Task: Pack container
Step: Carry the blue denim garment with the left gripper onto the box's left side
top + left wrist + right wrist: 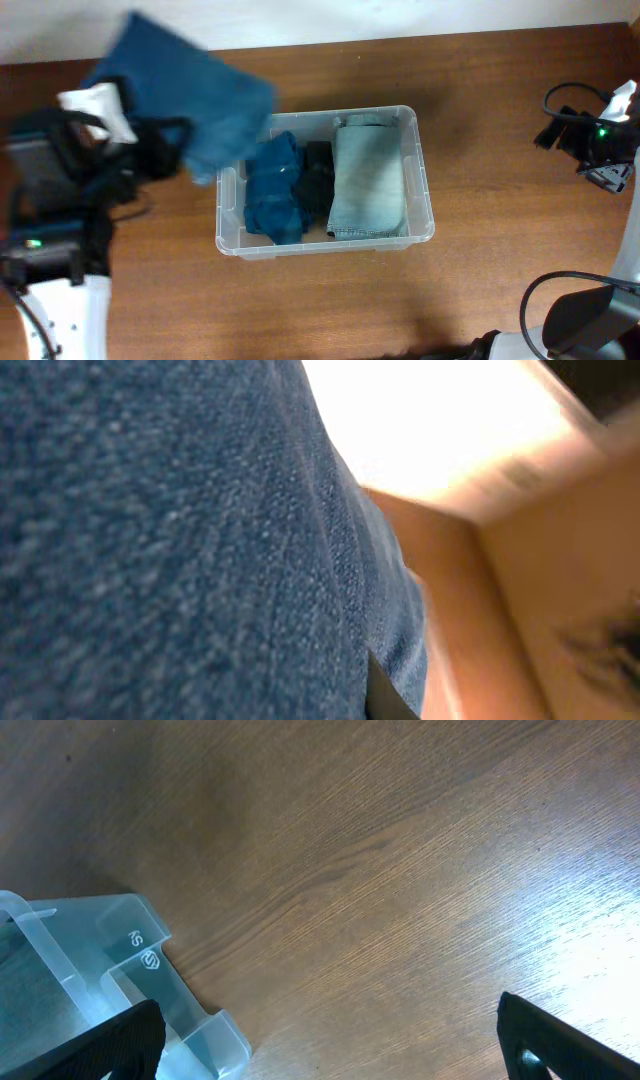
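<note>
The clear plastic container (424, 215) stands mid-table. It holds a crumpled dark blue garment (273, 190), a black item (317, 180) and a folded light blue denim piece (368, 180). My left gripper (150, 140) is shut on a folded blue denim cloth (185, 90) and holds it raised left of the container, over its left rim. In the left wrist view the denim cloth (170, 540) fills the left part of the frame. My right gripper (606, 160) is open and empty at the far right. A corner of the container (150, 980) shows in the right wrist view.
Brown wooden table (500, 90) with a pale wall strip along the far edge. Black cables lie near the right arm (565, 100). The left arm's body and cables occupy the left side (50, 200).
</note>
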